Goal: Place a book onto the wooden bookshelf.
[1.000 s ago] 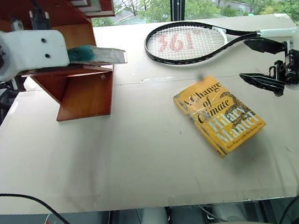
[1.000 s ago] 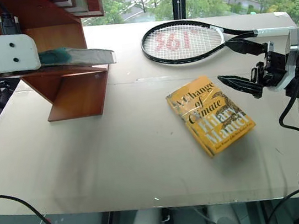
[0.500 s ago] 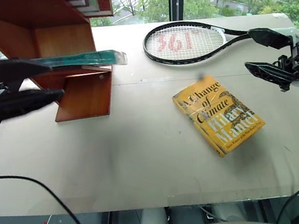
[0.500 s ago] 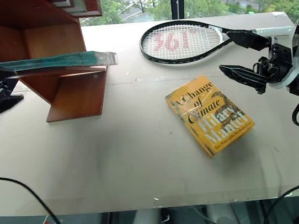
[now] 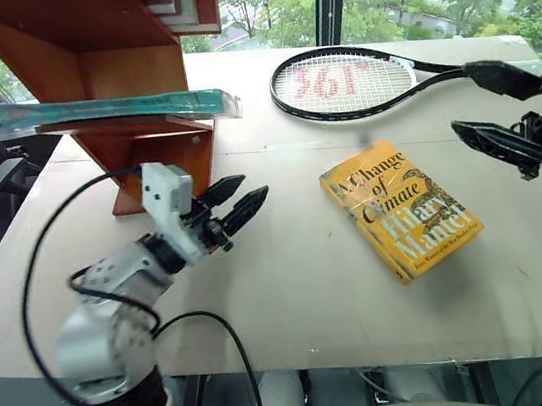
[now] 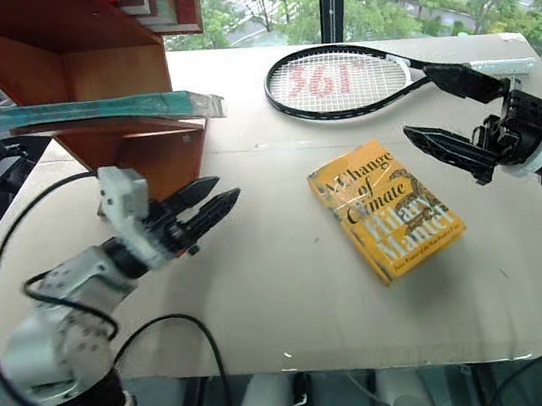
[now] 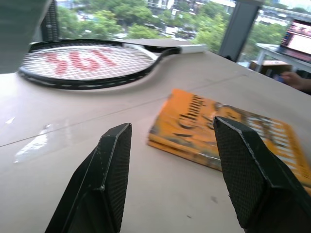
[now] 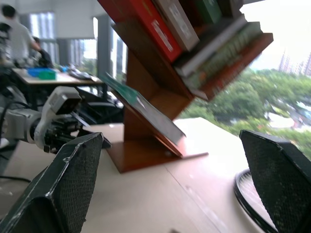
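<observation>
Book [image 5: 117, 111]: laid flat on lower board of wooden bookshelf [image 5: 93, 46], one end overhanging; placement judged done.
Left gripper [image 5: 235, 204]: fingers parted, nothing held, positioned just in front of bookshelf.
Right gripper [image 6: 451, 119]: spread wide, empty, well apart from bookshelf.

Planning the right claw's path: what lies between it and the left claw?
The yellow book lies between the right claw and left claw, seen in both eye views.
</observation>
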Controlling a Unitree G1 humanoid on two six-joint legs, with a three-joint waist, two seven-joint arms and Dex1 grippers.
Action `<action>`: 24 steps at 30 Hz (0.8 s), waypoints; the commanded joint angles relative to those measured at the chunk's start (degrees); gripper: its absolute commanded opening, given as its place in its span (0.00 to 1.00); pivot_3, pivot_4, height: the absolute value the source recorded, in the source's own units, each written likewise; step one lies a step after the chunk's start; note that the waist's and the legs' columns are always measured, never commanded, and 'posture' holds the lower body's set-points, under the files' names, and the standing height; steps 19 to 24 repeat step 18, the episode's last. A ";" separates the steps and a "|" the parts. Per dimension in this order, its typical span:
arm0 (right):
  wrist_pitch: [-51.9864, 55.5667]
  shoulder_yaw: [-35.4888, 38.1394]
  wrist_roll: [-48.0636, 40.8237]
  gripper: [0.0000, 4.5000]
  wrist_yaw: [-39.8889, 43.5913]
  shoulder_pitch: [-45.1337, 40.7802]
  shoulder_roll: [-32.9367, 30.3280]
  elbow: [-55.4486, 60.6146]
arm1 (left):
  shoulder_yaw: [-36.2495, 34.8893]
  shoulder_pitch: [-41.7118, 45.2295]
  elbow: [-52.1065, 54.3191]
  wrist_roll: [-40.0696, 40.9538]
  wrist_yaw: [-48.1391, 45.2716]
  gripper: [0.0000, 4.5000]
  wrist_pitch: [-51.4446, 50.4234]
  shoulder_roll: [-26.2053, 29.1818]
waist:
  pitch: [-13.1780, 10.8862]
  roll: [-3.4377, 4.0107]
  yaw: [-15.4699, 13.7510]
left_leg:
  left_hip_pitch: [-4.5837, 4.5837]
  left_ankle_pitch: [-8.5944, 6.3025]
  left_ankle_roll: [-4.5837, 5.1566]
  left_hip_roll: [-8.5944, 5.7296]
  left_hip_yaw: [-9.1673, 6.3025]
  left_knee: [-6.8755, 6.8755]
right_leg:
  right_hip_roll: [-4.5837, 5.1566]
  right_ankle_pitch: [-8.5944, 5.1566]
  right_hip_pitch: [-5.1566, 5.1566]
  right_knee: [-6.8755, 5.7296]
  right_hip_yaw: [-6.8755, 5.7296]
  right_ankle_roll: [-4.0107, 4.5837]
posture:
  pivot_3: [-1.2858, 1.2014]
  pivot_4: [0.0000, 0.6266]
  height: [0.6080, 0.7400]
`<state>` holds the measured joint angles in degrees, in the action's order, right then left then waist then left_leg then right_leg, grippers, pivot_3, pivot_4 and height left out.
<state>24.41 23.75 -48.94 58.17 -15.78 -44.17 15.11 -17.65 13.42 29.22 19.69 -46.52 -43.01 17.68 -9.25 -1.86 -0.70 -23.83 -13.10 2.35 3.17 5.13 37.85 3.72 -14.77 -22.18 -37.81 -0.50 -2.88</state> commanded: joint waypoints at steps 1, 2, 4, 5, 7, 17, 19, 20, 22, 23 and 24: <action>-3.30 4.64 5.89 1.00 0.00 5.26 -3.03 -1.37 | 3.20 -3.67 -2.56 -1.32 -1.08 0.60 9.06 2.36 | 0.01 0.03 0.08 | 0.00 0.00 0.00 0.01 0.03 -0.02 | 0.00 0.01 -0.02 0.01 0.03 -0.01 | 0.52 0.24 1.00; -3.66 6.36 6.55 1.00 0.78 7.58 -3.67 -2.21 | 3.54 -5.11 -2.81 -1.09 -1.52 0.60 10.02 3.07 | 0.02 0.04 0.04 | 0.00 0.00 0.00 0.01 0.03 -0.06 | 0.00 0.03 -0.03 0.02 0.03 -0.06 | 0.52 0.24 1.00; -5.26 10.36 9.40 1.00 2.00 13.68 -5.15 -4.45 | 3.45 -8.80 -5.46 -1.11 -4.18 0.60 13.08 6.78 | 0.02 0.04 -0.07 | 0.01 0.00 0.00 0.01 0.05 -0.22 | 0.00 0.04 -0.03 0.15 0.01 -0.08 | 0.52 0.24 1.00; -6.32 11.92 11.24 1.00 2.77 16.81 -6.04 -5.71 | 3.12 -10.75 -6.81 -0.86 -5.39 0.60 14.66 8.43 | 0.02 0.05 -0.08 | 0.01 0.00 0.00 0.01 0.05 -0.31 | 0.00 0.04 -0.03 0.21 -0.01 -0.08 | 0.52 0.24 1.00; -8.46 13.96 13.69 1.00 4.23 20.98 -7.06 -7.61 | 2.77 -13.47 -7.73 0.36 -6.11 0.60 16.08 10.18 | 0.02 0.10 -0.06 | 0.00 0.00 0.00 0.00 0.10 -0.41 | 0.01 0.02 -0.14 0.21 0.00 -0.06 | 0.52 0.24 1.00; -13.19 19.85 21.03 1.00 8.47 32.38 -10.87 -17.80 | 1.69 -19.35 -12.38 2.01 -10.75 0.60 20.99 19.18 | 0.22 0.34 0.10 | 0.12 0.00 0.00 0.03 0.23 -0.42 | 0.24 -0.08 -0.21 0.22 0.05 0.10 | 0.52 0.24 1.00; -13.48 19.60 21.33 1.00 8.53 32.62 -10.78 -17.95 | 1.88 -19.28 -12.17 2.46 -10.45 0.60 20.60 19.19 | 0.22 0.34 0.10 | 0.11 0.00 0.01 0.02 0.24 -0.42 | 0.28 -0.08 -0.21 0.23 0.05 0.10 | 0.52 0.24 1.00; -13.48 19.60 21.33 1.00 8.53 32.62 -10.78 -17.95 | 1.88 -19.28 -12.17 2.46 -10.45 0.60 20.60 19.19 | 0.22 0.34 0.10 | 0.11 0.00 0.01 0.02 0.24 -0.42 | 0.28 -0.08 -0.21 0.23 0.05 0.10 | 0.52 0.24 1.00; -13.48 19.60 21.33 1.00 8.53 32.62 -10.78 -17.95 | 1.88 -19.28 -12.17 2.46 -10.45 0.60 20.60 19.19 | 0.22 0.34 0.10 | 0.11 0.00 0.01 0.02 0.24 -0.42 | 0.28 -0.08 -0.21 0.23 0.05 0.10 | 0.52 0.24 1.00; -13.48 19.60 21.33 1.00 8.53 32.62 -10.78 -17.95 | 1.88 -19.28 -12.17 2.46 -10.45 0.60 20.60 19.19 | 0.22 0.34 0.10 | 0.11 0.00 0.01 0.02 0.24 -0.42 | 0.28 -0.08 -0.21 0.23 0.05 0.10 | 0.52 0.24 1.00; -13.48 19.60 21.33 1.00 8.53 32.62 -10.78 -17.95 | 1.88 -19.28 -12.17 2.46 -10.45 0.60 20.60 19.19 | 0.22 0.34 0.10 | 0.11 0.00 0.01 0.02 0.24 -0.42 | 0.28 -0.08 -0.21 0.23 0.05 0.10 | 0.52 0.24 1.00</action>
